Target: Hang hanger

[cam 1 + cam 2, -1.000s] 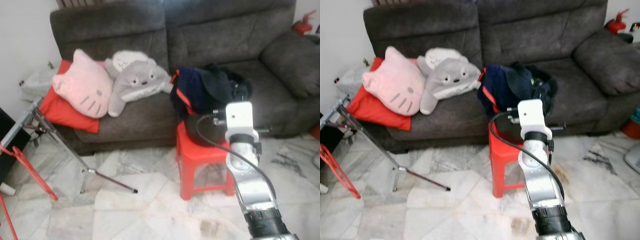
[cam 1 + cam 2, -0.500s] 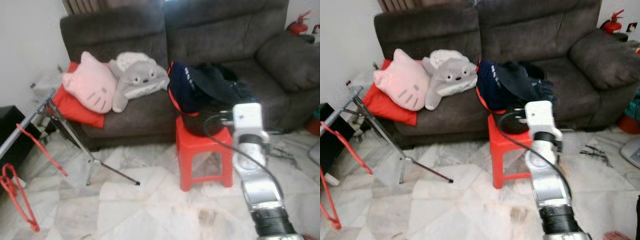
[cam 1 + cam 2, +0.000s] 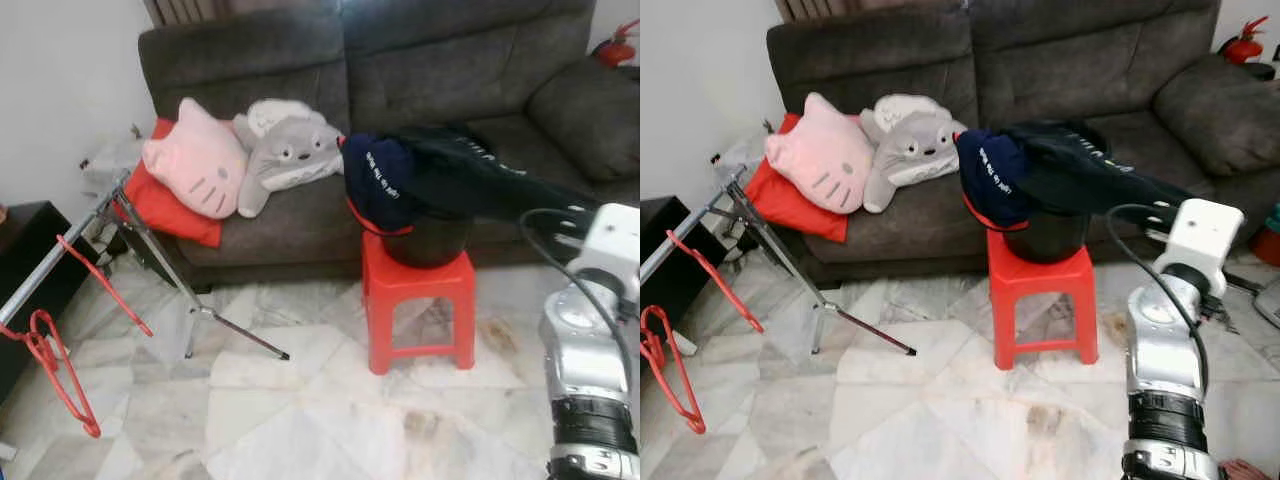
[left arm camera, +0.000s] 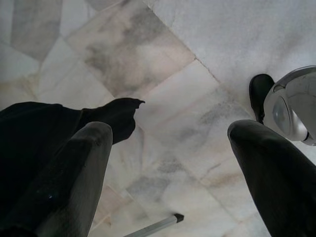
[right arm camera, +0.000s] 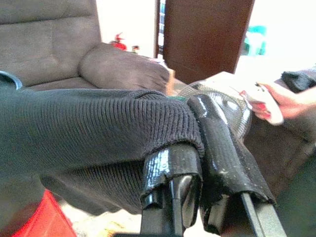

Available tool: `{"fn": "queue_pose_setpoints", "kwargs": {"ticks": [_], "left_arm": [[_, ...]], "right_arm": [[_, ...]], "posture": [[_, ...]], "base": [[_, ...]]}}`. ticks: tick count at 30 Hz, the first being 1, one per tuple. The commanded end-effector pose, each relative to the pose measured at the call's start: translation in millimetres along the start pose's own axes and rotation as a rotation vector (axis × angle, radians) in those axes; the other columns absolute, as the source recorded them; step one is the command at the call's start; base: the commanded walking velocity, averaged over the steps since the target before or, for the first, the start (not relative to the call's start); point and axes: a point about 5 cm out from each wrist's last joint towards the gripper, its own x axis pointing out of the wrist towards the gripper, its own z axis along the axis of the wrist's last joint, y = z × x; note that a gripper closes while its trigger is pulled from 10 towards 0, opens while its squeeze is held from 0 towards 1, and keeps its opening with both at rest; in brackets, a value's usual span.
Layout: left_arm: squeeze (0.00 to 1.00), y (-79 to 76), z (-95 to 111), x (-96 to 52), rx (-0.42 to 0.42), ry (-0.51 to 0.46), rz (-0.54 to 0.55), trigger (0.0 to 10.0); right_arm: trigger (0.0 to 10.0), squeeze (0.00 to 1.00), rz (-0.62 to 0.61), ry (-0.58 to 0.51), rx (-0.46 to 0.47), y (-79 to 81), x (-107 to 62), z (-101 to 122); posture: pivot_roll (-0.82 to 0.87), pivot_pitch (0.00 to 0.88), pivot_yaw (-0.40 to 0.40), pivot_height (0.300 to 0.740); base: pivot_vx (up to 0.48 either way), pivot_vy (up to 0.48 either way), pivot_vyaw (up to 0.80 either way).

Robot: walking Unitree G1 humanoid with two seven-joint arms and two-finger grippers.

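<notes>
While your right gripper (image 5: 197,148) is clamped on the dark garment (image 3: 470,185), the red hangers (image 3: 50,355) sit far off to your left.
They dangle from the slanted rack rail (image 3: 60,250); left gripper (image 4: 173,163), fingers apart, is the nearer one.

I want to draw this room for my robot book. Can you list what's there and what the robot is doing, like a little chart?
right tool: shut on dark sweater, pulling it out from the black bucket
left tool: open, hanging over the marble floor
bucket: on red stool
sofa: holds pink cat cushion and grey plush
red hangers: on metal rack, robot's left
</notes>
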Motion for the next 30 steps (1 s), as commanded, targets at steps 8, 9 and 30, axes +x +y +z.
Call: {"fn": "queue_pose_setpoints", "kwargs": {"ticks": [8,9,30], "left_arm": [[0.0,8.8,0.3,-0.5,0.004,-0.002,0.027,10.0],[0.0,8.9,0.5,-0.5,0.003,-0.003,0.027,10.0],[0.0,9.7,2.6,0.1,0.027,-0.002,0.005,10.0]], "right_arm": [[10.0,0.0,-0.009,-0.086,0.203,0.9,9.0,24.2],[10.0,0.0,0.002,-0.098,0.234,2.1,10.0,28.4],[10.0,0.0,-0.087,0.056,0.336,-20.1,18.2,-1.5]], "posture": [[-0.19,0.0,0.163,0.74],[-0.19,0.0,0.163,0.74],[-0.22,0.0,0.188,0.74]], "base": [[0.0,0.0,0.0],[0.0,0.0,0.0],[0.0,0.0,0.0]]}}
